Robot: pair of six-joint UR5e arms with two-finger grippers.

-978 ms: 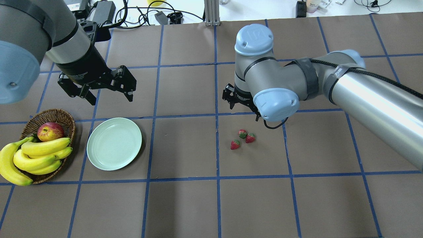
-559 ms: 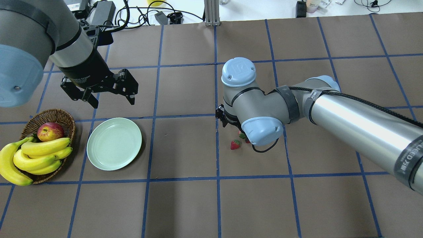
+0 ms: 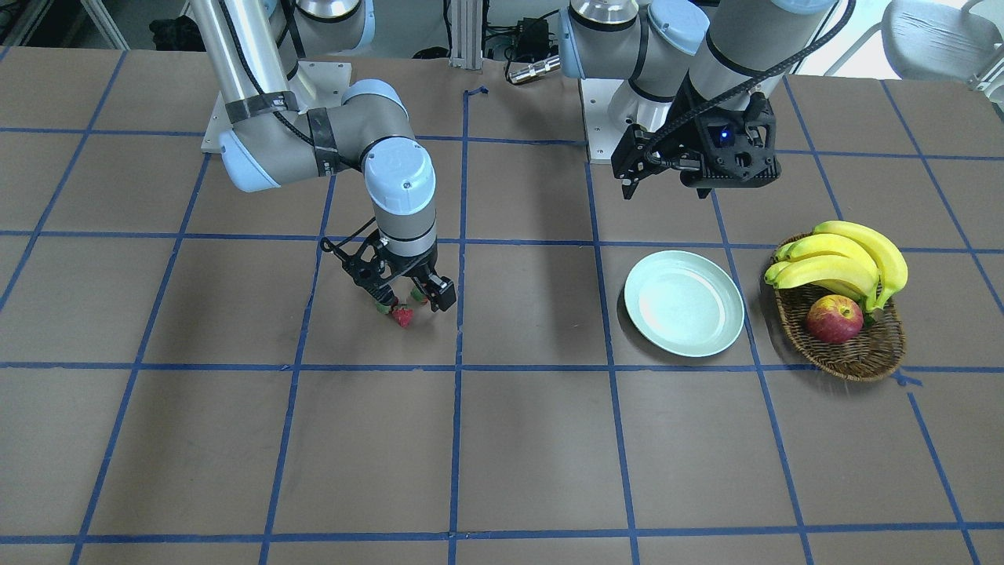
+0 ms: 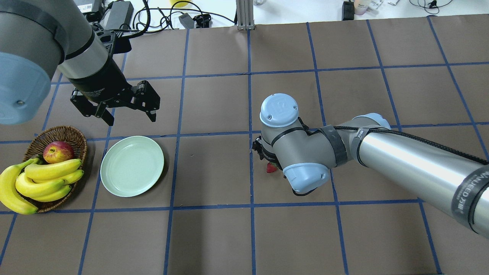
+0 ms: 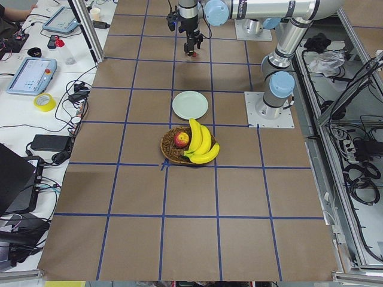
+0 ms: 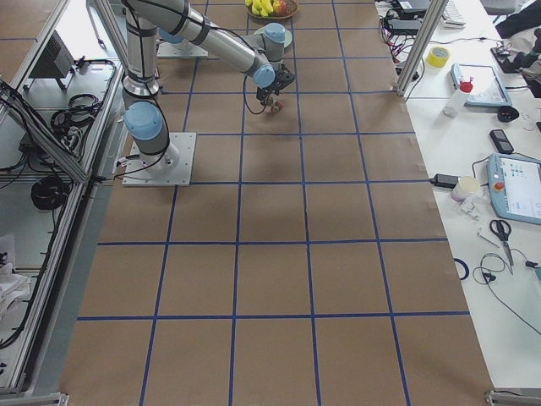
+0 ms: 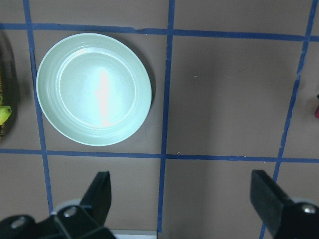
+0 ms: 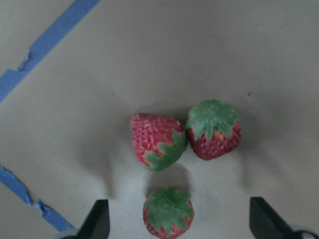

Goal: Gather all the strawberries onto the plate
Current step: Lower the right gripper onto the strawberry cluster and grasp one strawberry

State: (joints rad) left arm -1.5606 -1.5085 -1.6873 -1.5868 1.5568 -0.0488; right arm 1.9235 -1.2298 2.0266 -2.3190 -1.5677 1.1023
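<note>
Spread right hand (image 3: pixel 412 302) hangs just over the strawberries (image 8: pixel 158 142), bottom-centre strawberry (image 8: pixel 168 211) between its fingers (image 8: pixel 98 220); left hand (image 4: pixel 130 117), likewise spread, hovers near the plate (image 4: pixel 131 172).

In the overhead view, the basket (image 4: pixel 72 133) sits at the left edge of the table (image 4: pixel 214 236), holding 1 apple (image 4: pixel 58 151) and the bananas (image 4: pixel 46 179). The plate (image 4: pixel 131 166) lies just right of the basket. The 3 strawberries (image 8: pixel 157 142) lie clustered well right of the plate, 2 of them touching, directly below the right gripper (image 3: pixel 413 302).
</note>
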